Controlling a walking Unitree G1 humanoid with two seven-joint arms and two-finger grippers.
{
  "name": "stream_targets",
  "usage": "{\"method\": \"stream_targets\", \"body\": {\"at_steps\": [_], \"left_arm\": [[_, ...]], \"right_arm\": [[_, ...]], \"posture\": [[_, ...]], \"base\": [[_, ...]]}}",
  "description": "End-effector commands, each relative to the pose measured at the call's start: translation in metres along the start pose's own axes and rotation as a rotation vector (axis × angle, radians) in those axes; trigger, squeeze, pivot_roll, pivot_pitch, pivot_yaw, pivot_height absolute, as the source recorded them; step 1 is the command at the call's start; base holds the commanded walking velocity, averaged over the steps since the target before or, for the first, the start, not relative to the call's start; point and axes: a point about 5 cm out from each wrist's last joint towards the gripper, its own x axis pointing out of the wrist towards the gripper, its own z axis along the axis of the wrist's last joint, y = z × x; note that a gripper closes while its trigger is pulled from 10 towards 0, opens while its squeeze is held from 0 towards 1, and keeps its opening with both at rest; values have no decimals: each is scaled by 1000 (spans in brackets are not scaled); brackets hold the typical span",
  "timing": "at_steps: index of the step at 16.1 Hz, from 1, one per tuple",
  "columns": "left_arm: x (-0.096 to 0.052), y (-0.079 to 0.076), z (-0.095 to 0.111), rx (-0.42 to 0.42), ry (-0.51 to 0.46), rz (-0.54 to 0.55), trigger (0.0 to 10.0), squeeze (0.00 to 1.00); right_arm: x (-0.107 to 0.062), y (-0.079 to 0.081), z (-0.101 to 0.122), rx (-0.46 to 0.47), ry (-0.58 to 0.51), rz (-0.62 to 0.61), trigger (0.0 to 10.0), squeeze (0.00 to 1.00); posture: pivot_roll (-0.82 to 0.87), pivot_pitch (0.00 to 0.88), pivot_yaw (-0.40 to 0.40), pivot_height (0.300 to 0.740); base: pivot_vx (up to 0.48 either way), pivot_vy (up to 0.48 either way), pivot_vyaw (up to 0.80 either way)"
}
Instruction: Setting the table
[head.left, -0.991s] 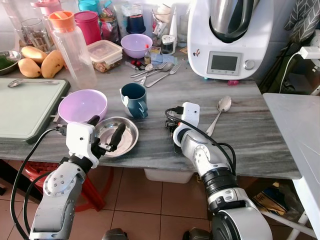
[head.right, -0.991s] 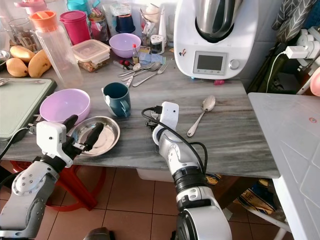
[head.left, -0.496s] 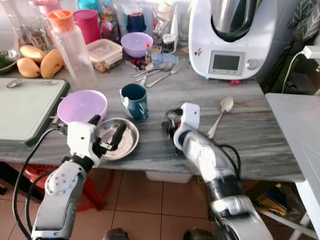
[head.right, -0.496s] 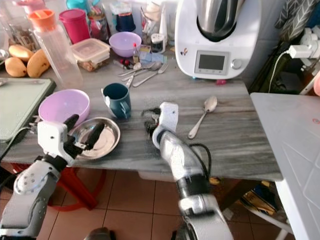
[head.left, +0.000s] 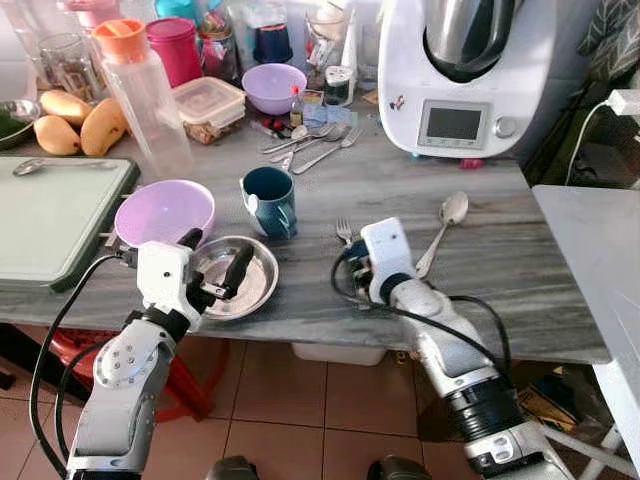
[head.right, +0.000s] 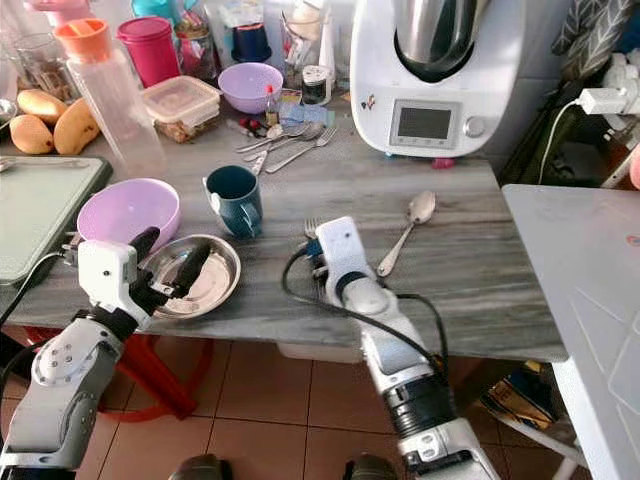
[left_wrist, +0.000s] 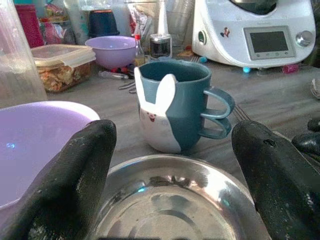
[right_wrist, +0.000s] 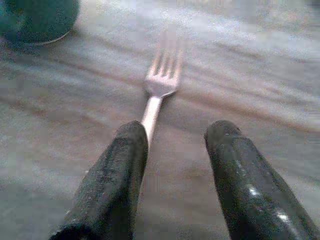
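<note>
Right tool (right_wrist: 172, 165) unclenched over fork (right_wrist: 161, 82); left tool (head.left: 214, 265) unclenched above steel plate (head.left: 262, 290).

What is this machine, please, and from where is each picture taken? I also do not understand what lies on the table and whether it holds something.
This is a humanoid robot with two silver arms, setting a table. Two pictures come from cameras in its head, looking down; two come from cameras on its wrists, looking along the black fingers. The left gripper is open over a steel plate, with a purple bowl beside it and a blue mug behind. The right gripper is open above a fork lying flat on the grey table; it holds nothing. A spoon lies to the right, and a white kitchen machine stands at the back.
</note>
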Motion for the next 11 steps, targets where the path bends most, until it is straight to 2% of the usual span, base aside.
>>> {"method": "stream_targets", "body": {"at_steps": [1,3,4,5,6,8,11], "left_arm": [[2,1,1,7,-2,-2,10000,0],[1,1,1,6,-3,-5,10000,0],[1,-1,0,4,-1,-7,10000,0],[0,-1,0,5,-1,-9,10000,0],[0,-1,0,5,1,-9,10000,0],[-1,-1,0,5,4,-9,10000,0],[-3,-1,0,8,10,-16,10000,0]], "right_arm": [[2,-9,10,34,-38,-23,10000,1000],[5,-17,13,23,-47,-38,10000,1000],[7,-19,13,75,-33,-20,10000,961],[8,-20,12,90,-26,-18,10000,659],[10,-22,12,151,-32,7,10000,0],[16,-24,14,214,-22,43,10000,0],[23,-23,19,240,-31,95,10000,0]], "posture": [[6,7,46,740],[6,10,48,740],[6,11,47,740],[8,12,47,740],[11,16,48,740],[15,24,51,740],[24,33,54,740]], "base": [[0,0,0],[0,0,0],[0,0,0],[0,0,0],[0,0,0],[0,0,0],[0,0,0]]}}
